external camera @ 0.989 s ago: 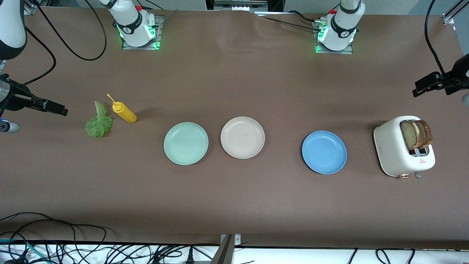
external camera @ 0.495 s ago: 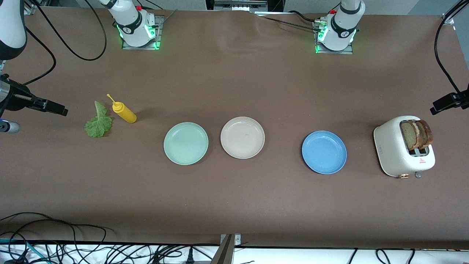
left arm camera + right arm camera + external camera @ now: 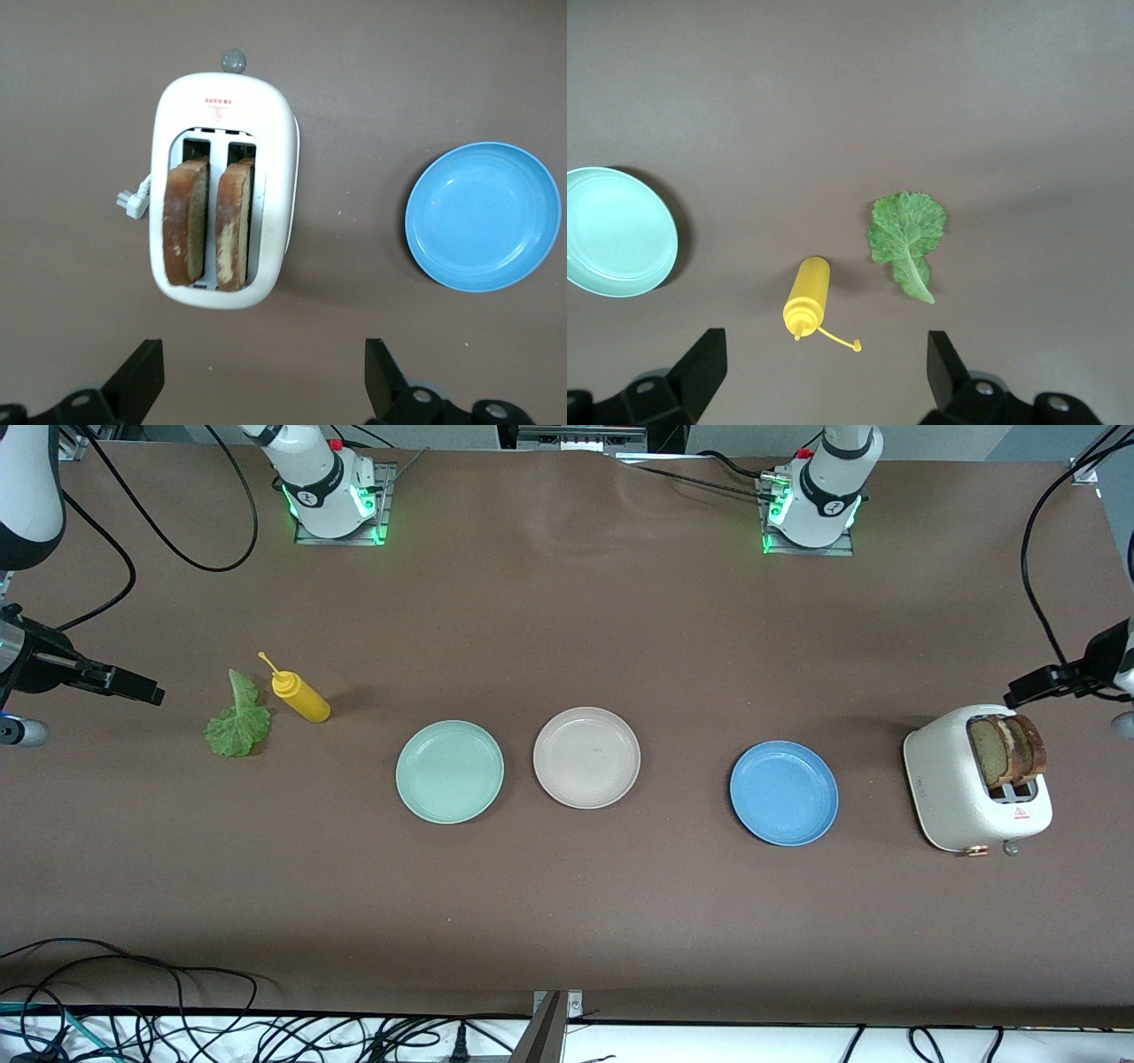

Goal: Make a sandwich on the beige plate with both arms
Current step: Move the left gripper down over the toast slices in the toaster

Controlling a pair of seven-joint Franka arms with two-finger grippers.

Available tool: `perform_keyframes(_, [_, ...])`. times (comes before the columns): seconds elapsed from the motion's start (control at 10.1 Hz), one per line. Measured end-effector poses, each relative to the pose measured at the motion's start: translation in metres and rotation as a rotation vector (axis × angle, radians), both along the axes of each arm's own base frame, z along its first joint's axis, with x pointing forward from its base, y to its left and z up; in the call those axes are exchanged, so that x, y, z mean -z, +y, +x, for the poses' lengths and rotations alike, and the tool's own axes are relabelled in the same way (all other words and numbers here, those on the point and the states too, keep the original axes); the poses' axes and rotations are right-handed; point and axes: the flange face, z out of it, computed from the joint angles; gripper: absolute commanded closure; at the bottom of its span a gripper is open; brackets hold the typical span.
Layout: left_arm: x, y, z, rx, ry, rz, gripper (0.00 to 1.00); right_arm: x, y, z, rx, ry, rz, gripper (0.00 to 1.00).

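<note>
Left pincer (image 3: pixel 257 381) hung open above the toaster (image 3: pixel 223 190) holding two bread slices (image 3: pixel 186 221); right pincer (image 3: pixel 819 376) open above lettuce (image 3: pixel 908 235).

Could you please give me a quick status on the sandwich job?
Left gripper open above toaster; right gripper open, waiting over its table end. Bread slices in toaster, beige plate bare. Nothing blocking.
</note>
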Motion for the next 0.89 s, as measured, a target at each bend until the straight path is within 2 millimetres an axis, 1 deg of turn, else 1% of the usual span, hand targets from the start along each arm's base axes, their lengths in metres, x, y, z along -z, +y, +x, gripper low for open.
perform_keyframes(0.2, [0.022, -0.001, 0.008, 0.006, 0.004, -0.001, 0.00, 0.000, 0.000, 0.000, 0.000, 0.001, 0.000, 0.00])
perform_keyframes(0.4, [0.045, 0.000, 0.015, 0.008, -0.030, 0.004, 0.00, 0.000, 0.000, 0.000, 0.000, 0.001, 0.000, 0.00])
perform_keyframes(0.59, [0.076, 0.003, 0.014, 0.007, -0.052, 0.007, 0.00, 0.000, 0.000, 0.000, 0.000, 0.001, 0.000, 0.00])
perform_keyframes(0.69, [0.087, 0.005, 0.013, 0.004, -0.053, 0.008, 0.00, 0.000, 0.000, 0.000, 0.000, 0.001, 0.000, 0.00])
perform_keyframes(0.89, [0.095, 0.012, 0.012, -0.009, -0.048, 0.009, 0.00, 0.000, 0.000, 0.000, 0.000, 0.001, 0.000, 0.00])
